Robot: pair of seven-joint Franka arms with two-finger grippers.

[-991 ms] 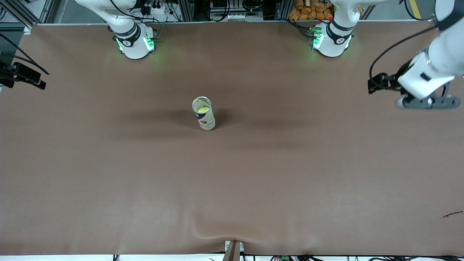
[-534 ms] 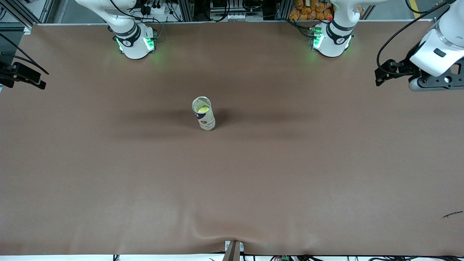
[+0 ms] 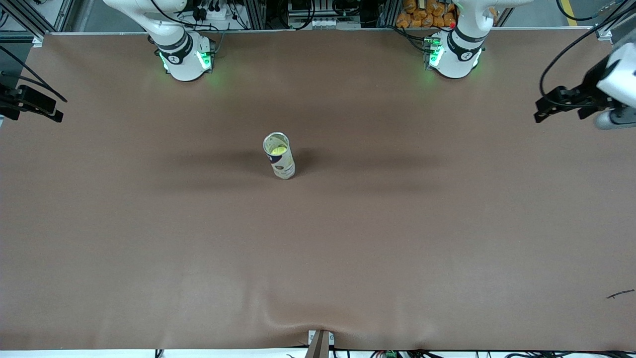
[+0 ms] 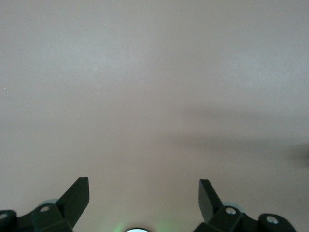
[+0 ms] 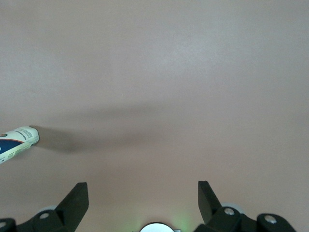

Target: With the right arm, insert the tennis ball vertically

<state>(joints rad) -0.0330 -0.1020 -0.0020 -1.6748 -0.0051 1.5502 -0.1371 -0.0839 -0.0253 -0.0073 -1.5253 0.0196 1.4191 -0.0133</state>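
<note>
A white tennis-ball can (image 3: 279,161) stands upright on the brown table (image 3: 318,248), near its middle. A yellow-green tennis ball (image 3: 279,148) sits inside it, seen through the open top. My right gripper (image 5: 143,193) is open and empty over bare table. The can's lower end (image 5: 17,140) shows at the edge of the right wrist view. In the front view the black gripper and white base of the right arm (image 3: 32,102) show. My left gripper (image 4: 144,191) is open and empty over bare table; it shows at the left arm's end of the table (image 3: 616,119).
The two arm bases (image 3: 184,57) (image 3: 454,54) stand along the table's edge farthest from the front camera. A small dark scrap (image 3: 620,294) lies near the front camera at the left arm's end.
The left gripper has moved away from the can toward the left arm's end of the table and partly out of the front view. The can and ball have not moved.
</note>
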